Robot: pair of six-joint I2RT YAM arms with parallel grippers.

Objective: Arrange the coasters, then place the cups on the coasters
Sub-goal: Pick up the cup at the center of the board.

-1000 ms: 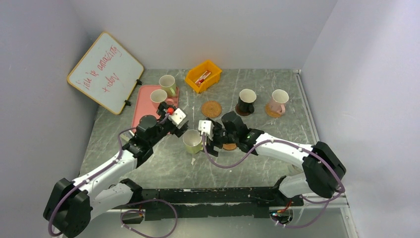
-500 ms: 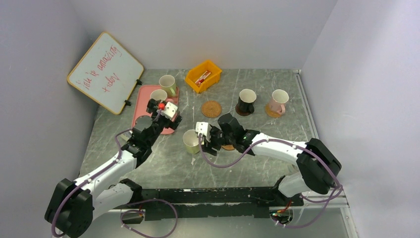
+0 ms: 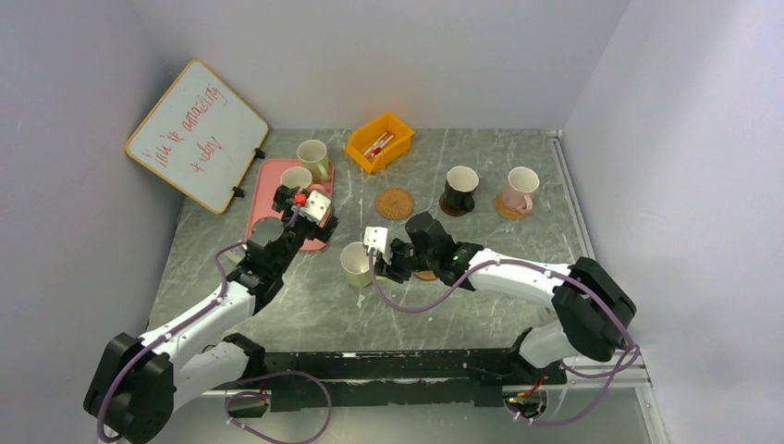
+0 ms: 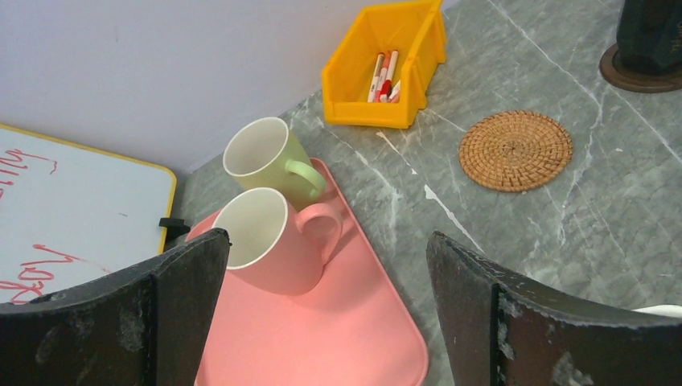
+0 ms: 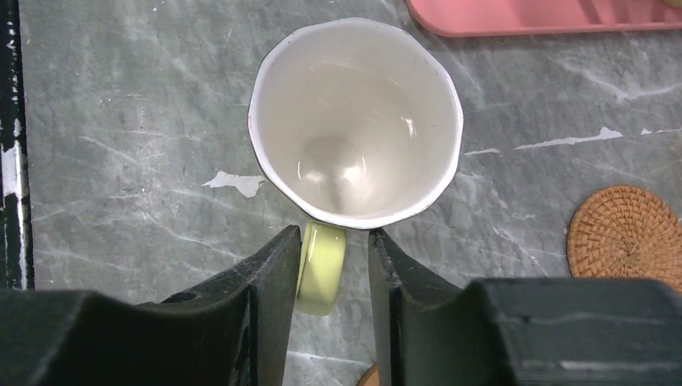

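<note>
Handle (image 5: 322, 269) of the pale green cup (image 5: 354, 121) points straight back at the right claw (image 5: 334, 241), cup body just beyond the fingertips – the relation the next move hangs on. Cup stands upright on bare counter (image 5: 121, 161) near ctr, not on any coaster. Right claw is set narrow, one finger each side of the handle: one looks to touch it, a sliver of gap shows at the other, so no firm pinch yet, imo. Handle loop runs vertical, fingers flank it sideways.

Nearest free spot: orange-brown coaster (image 3: 427, 274), just right of the cup, mostly hidden under the right wrist; woven coaster (image 3: 395, 203) lies further back, also bare. Right arm is the nearer one for both.

Left claw (image 4: 327, 240) hangs spread wide & empty above the pink tray (image 4: 322, 338), facing a pink cup (image 4: 265, 241) on it & a second green cup (image 4: 265, 157) at the tray's far edge. Black cup (image 3: 459, 189) & another pink cup (image 3: 520, 190) sit on coasters at back right.

Prob. next: complete the pinch, lift, carry right onto the orange-brown coaster.
</note>
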